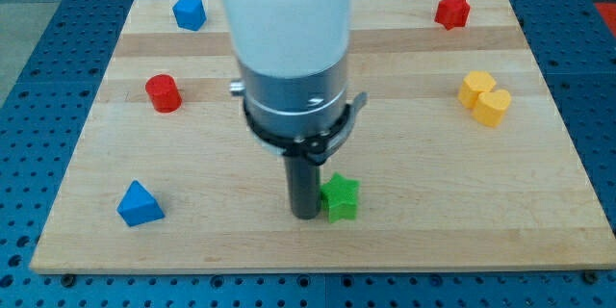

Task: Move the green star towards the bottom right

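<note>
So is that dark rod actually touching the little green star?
Touching, as far as the camera view shows: my tip sits right against the green star on its left side, with no board visible between them.

A robotics lab bench: a pale wooden worktop (404, 241) lies on a blue perforated metal base (29, 284), with small coloured test blocks scattered around my tip (305, 215).

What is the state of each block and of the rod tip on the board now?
my tip: down on the board, at the green star's left side, seemingly touching it.
green star: flat, near the view's bottom centre.
blue triangle: alone, bottom left.
red cylinder: upright, left.
blue block: top left.
red star: top right.
two yellow blocks: touching each other, right.
</note>
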Available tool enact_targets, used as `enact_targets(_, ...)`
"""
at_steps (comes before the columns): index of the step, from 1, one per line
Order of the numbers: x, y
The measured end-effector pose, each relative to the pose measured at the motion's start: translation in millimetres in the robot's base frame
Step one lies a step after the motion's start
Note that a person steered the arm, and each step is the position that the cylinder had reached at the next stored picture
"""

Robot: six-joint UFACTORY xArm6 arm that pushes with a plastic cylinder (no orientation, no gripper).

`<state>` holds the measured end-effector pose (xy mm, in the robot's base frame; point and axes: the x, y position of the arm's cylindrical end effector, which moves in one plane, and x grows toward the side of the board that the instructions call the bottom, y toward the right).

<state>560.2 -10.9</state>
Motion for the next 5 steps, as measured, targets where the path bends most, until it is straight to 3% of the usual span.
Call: enact_targets(5, 5, 111)
